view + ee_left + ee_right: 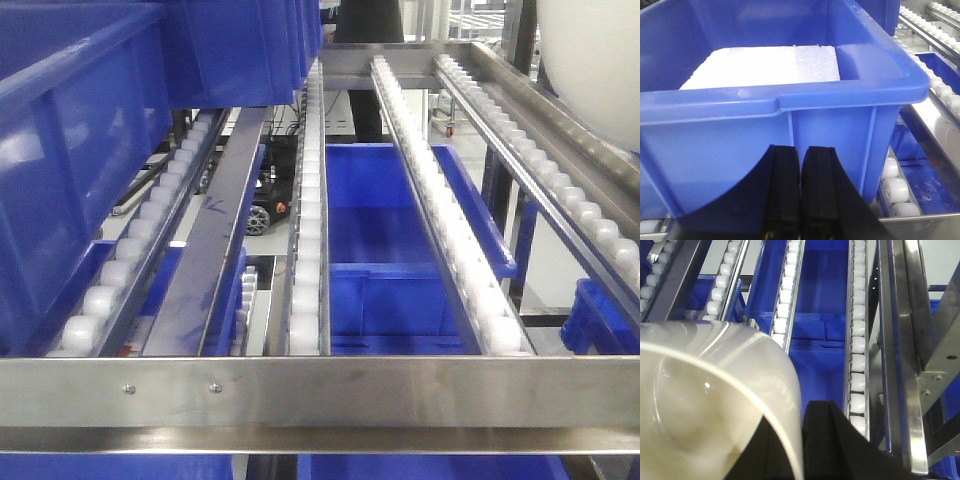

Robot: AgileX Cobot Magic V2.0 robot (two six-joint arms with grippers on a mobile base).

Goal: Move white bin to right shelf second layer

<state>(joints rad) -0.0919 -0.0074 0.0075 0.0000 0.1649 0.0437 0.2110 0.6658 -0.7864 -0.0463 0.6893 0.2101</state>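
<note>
White bin (715,405) gripped at its rim by right gripper (805,450), above the roller-wheel shelf level (320,390) at 2 o'clock. Left gripper (801,195) closed, empty, facing blue crate (780,105) holding white foam block (765,67).

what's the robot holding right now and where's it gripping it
The right gripper holds the white bin by its rim wall. The left gripper is shut and holds nothing.
</note>
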